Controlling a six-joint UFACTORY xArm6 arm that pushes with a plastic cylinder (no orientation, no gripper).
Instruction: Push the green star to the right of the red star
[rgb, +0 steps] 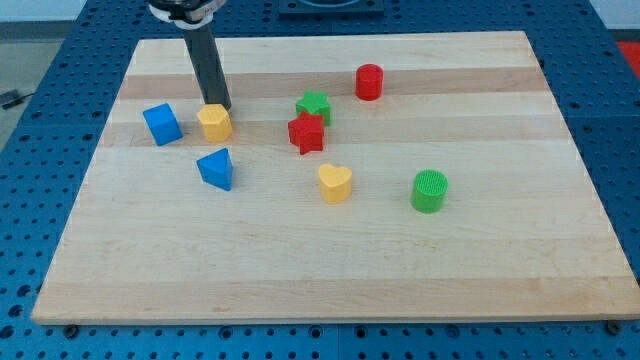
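My tip sits by the yellow block, far from the two stars.

My tip touches the top edge of the yellow block, with the blue cube to the view's left. The green star sits just above the red star, touching it, a bit to its right. My end effector is a plain rod, with no jaws to open or shut. All rest on the wooden bench.
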